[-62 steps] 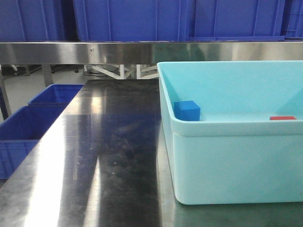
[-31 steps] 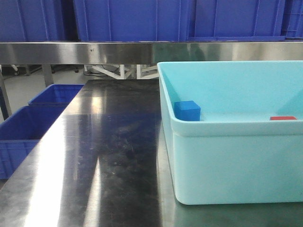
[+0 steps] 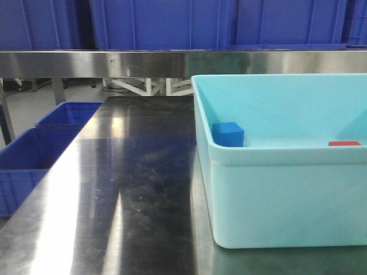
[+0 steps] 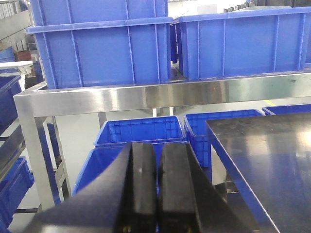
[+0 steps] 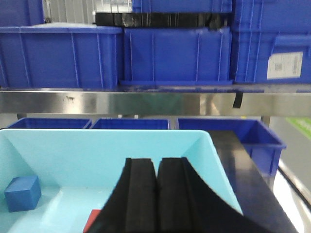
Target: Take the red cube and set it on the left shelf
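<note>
Front cam low over tabletop [image 3: 132, 172], faces shelf [image 3: 143, 62]; wrist cams same dir; front/R share tub [image 3: 275, 195].

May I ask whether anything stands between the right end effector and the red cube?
Nothing visible does. The red cube lies on the floor of the open tub, partly hidden by the shut right end effector; the blue cube sits far left.

The dark steel tabletop [image 4: 262, 155] stretches away to the right of the left claw [image 4: 158, 148]. Standing directly on it is a pale turquoise tub [image 5: 97, 150], which lies just below and ahead of the right claw [image 5: 155, 165]. Beyond both claws, the left shelf [image 5: 146, 103] carries large blue crates [image 5: 175, 53] side by side above its steel front rail. Ahead of the left claw and lower down are open blue bins [image 4: 141, 133], beside the tabletop. What they stand on does not show.
</note>
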{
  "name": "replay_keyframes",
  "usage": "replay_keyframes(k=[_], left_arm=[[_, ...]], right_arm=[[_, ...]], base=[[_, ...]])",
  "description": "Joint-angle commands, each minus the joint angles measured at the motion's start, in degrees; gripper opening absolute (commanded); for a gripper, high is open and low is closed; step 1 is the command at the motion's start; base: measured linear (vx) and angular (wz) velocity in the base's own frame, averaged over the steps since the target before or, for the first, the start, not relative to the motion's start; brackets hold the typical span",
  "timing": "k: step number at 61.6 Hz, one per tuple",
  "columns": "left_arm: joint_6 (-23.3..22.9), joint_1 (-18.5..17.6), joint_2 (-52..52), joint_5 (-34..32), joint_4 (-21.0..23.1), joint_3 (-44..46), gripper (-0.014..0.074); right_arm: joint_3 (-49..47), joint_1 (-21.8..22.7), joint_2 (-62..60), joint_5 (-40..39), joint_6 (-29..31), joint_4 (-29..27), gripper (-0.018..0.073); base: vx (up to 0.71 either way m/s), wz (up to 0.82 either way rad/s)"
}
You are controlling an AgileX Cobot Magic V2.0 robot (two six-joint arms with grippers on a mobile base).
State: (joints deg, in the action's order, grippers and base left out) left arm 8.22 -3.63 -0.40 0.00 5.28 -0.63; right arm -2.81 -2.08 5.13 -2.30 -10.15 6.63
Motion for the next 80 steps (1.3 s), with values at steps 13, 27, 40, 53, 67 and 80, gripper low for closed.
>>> replay_keyframes(k=[13,27,40,53,67,80], left_arm=[[0.08,-0.16,0.40,-4.78,0.32,-1.26,0.0106],[0.08,-0.16,0.40,-4.78,0.32,-1.26,0.0106],[0.08,-0.16,0.40,-4.78,0.32,-1.26,0.0106],[0.08,-0.16,0.40,-4.78,0.32,-1.26,0.0106],[0.08,-0.16,0.40,-4.78,0.32,-1.26,0.0106],[0.08,-0.16,0.40,-4.78,0.32,-1.26,0.0106]], right_arm=[[-20.99,0.20,26.42,5.89,-1.37,0.03,0.0057],[-38.69,0.07,45.50,18.69,-1.37,-4.51,0.0060],[-48.45,-5.05,57.85,28.96,-0.20,-4.51,0.0110],[-51.54,-12.00,65.07,30.34,0.20,-4.51,0.0528],[-52.00,-14.58,69.92,36.05,0.20,-4.44,0.0604],[-52.00,-14.58,72.20,37.51,0.20,-4.41,0.0604]], base=[[0.00,0.00],[-0.02,-0.10],[0.00,0.00],[0.01,0.04],[0.01,0.03],[0.00,0.00]])
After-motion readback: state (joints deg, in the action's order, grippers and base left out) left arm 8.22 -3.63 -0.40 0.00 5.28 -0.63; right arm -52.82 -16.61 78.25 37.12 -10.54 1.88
